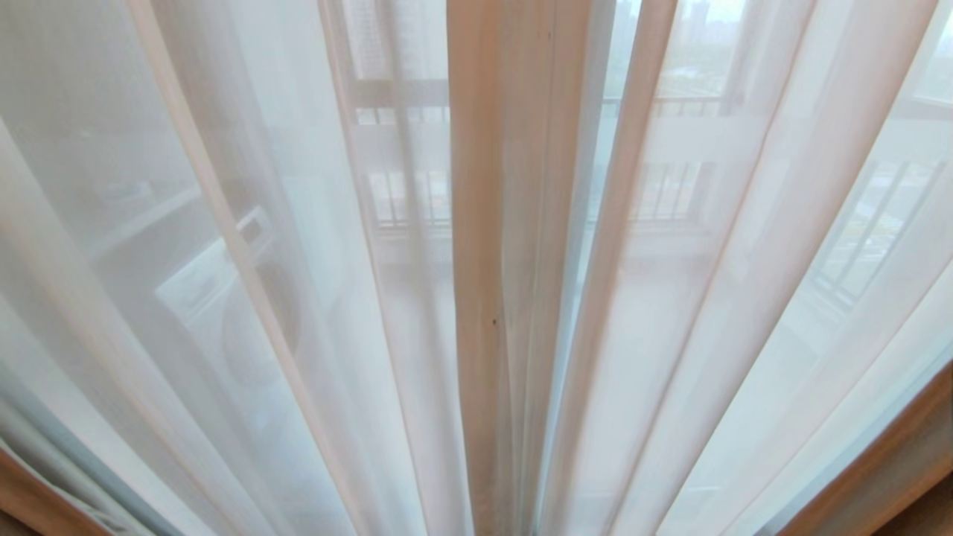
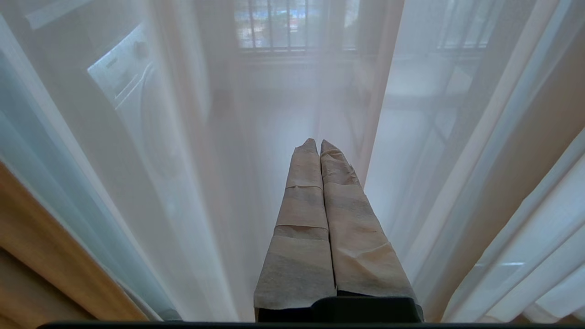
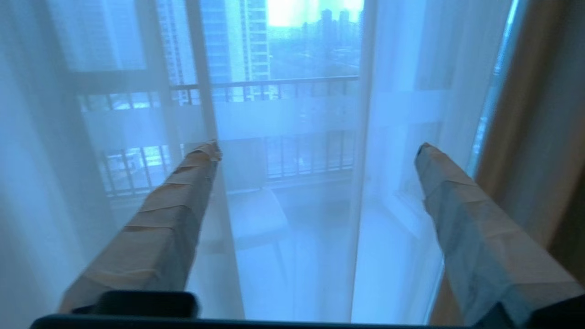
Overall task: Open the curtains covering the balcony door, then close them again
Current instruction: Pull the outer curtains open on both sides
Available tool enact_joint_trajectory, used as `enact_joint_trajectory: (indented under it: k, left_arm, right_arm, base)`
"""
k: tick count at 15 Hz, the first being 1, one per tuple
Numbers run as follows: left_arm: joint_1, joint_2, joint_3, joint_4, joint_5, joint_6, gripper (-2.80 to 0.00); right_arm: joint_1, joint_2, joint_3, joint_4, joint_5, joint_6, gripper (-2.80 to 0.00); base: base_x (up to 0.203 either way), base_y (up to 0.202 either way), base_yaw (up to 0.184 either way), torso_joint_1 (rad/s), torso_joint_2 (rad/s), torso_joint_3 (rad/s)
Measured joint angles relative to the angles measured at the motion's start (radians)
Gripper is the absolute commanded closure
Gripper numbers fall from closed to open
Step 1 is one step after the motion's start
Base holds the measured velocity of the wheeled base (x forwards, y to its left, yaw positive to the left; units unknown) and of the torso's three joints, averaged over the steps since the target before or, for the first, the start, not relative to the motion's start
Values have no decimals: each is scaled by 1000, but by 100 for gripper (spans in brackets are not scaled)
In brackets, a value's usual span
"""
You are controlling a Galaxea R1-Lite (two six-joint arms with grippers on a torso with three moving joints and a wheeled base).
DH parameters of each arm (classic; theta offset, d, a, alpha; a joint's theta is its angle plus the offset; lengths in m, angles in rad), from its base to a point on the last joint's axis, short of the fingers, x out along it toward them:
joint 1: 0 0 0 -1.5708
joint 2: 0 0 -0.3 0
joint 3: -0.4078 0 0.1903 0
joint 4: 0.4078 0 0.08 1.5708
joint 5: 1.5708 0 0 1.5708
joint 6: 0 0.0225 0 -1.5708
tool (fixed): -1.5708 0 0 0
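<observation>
Balcony bkgd; curtains btwn R fingers

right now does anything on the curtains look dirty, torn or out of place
A few small dark specks mark the sheer white curtains along the bunched centre fold in the head view, one near. Otherwise the folds hang straight, with no tear showing.
</observation>
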State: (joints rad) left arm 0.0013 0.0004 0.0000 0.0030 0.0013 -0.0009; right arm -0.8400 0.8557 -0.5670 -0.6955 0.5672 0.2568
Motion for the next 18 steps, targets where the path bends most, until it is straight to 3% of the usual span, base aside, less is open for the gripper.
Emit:
enact_joint_trajectory:
  k: [7, 13, 18]
  left_arm:
    - [0, 0, 0, 0, 0, 0, 0]
    - [0, 0, 0, 0, 0, 0, 0]
    - [0, 0, 0, 0, 0, 0, 0]
  right_arm:
    - [180, -106, 40, 58, -24, -35, 0]
    - [351, -166, 119, 128, -94, -128, 0]
    - [559, -227, 305, 146, -227, -216, 0]
  base:
    - [0, 0, 0, 0, 0, 0]
    - [0, 0, 0, 0, 0, 0]
    - [0, 0, 0, 0, 0, 0]
